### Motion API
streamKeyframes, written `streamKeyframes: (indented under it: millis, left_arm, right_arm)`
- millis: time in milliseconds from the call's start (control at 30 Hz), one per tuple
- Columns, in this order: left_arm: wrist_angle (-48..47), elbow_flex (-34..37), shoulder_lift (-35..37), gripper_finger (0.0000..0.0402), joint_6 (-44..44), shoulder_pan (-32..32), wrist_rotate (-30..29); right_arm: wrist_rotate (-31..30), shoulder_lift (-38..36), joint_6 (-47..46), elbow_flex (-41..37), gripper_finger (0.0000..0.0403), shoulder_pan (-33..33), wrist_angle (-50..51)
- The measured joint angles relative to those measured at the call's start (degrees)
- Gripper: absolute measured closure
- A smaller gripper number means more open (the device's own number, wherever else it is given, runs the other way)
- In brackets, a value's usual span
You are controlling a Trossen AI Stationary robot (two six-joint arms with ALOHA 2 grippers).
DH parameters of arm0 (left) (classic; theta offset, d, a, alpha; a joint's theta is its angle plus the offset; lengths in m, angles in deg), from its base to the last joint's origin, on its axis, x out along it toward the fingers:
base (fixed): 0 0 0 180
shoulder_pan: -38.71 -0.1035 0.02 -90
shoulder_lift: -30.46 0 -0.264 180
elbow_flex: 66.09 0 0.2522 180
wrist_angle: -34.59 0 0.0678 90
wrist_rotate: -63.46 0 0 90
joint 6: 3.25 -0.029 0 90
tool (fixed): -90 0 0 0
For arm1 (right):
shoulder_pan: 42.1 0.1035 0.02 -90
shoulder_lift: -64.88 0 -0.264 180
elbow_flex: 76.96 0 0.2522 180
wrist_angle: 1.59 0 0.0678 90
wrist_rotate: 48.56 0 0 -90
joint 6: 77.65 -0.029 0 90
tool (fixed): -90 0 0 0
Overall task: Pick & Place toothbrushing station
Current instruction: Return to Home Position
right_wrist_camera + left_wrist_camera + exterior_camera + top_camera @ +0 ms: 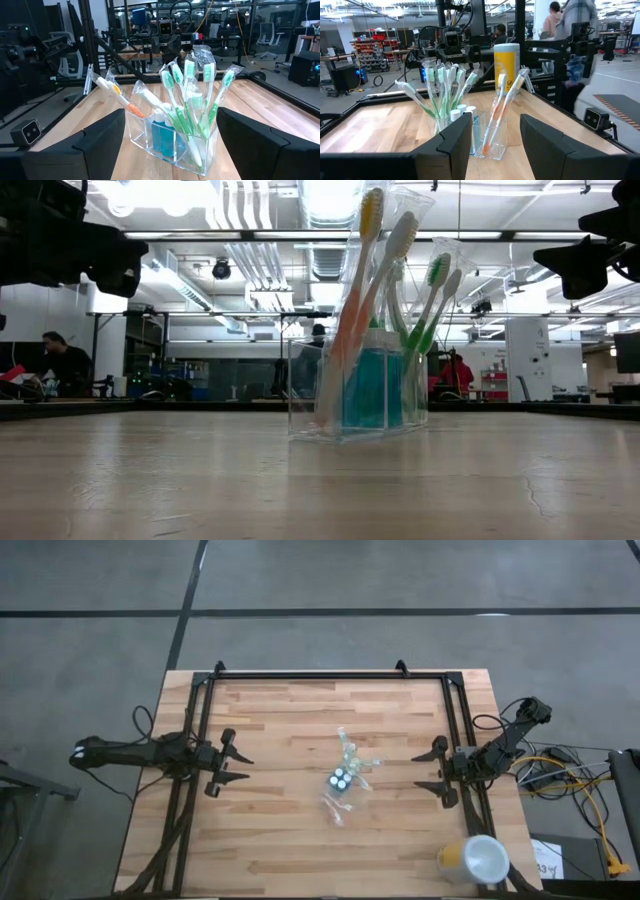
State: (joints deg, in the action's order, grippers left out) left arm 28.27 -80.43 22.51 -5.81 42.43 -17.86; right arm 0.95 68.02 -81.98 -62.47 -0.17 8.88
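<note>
Your clear organizer [345, 780] stands upright near the middle of the bench [280, 850], between the two grippers and touching neither. The left gripper [240, 768] hangs well off on its own side, its fingers [451, 144] released and spread with nothing between them. The right gripper [425, 771] sits somewhat nearer on the other side, and its fingers [97, 142] are likewise spread and empty. Each wrist view looks at the organizer through the gap between its own fingers.

From above you get little more than the white caps of the tubes [341, 778] and a pale fan of brush handles. The low view sorts them for you: the orange toothbrushes [362, 290] lean at one end and the green toothbrushes [432, 300] at the other, with the blue-bodied tubes low between them. In the right wrist view, the brushes are in clear wrappers, and one orange brush tilts far out over the organizer's wall. The left wrist view alone shows the yellow canister [506, 62] beyond the organizer.

You have bare wood all round the organizer. Dark frame rails [195, 740] run along both sides of the bench beneath the arms. In the high view the yellow canister sits by the bench's corner on the right arm's side, close to the edge and well apart from the organizer.
</note>
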Motion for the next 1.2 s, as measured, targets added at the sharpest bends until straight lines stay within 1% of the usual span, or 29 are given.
streamKeyframes:
  millis: [333,833,1200]
  left_arm:
    - [0.0,0.0,0.0,0.0229,0.0,-0.02,0.0]
    - [0.0,0.0,0.0,0.0229,-0.01,-0.02,0.0]
    - [0.0,0.0,-0.01,0.0229,-0.01,-0.02,0.0]
  right_arm:
    - [0.0,0.01,0.05,0.0,0.0106,0.02,0.0]
    - [-0.01,0.0,0.24,0.0,0.009,0.04,0.0]
    - [-0.02,0.0,0.03,0.0,0.0097,0.04,0.0]
